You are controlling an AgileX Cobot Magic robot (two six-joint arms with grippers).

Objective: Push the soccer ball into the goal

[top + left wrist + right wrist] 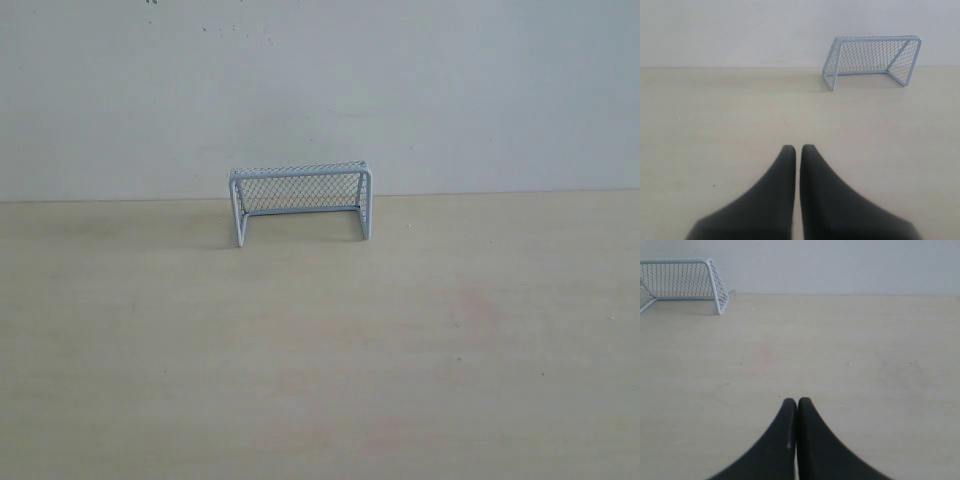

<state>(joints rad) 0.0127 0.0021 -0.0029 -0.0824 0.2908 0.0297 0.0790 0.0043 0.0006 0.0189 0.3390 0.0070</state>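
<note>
Two black tapered claws, the left gripper [798, 148] and the right gripper [797, 401], had their fingers pressed together above the pale wooden tabletop [450, 380]. The grey-white, mesh-netted miniature goal [300, 190] stood upright well ahead of both sets of fingertips, near the white wall [500, 90].

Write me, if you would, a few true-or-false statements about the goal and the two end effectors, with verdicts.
1. The goal stands upright on the table. True.
2. A soccer ball lies inside the goal. False: no ball shows in any view.
3. The left end effector is shut and holds nothing. True.
4. The right end effector is wide open. False: it is shut.
5. Both arms show in the exterior view. False: neither does.
</note>
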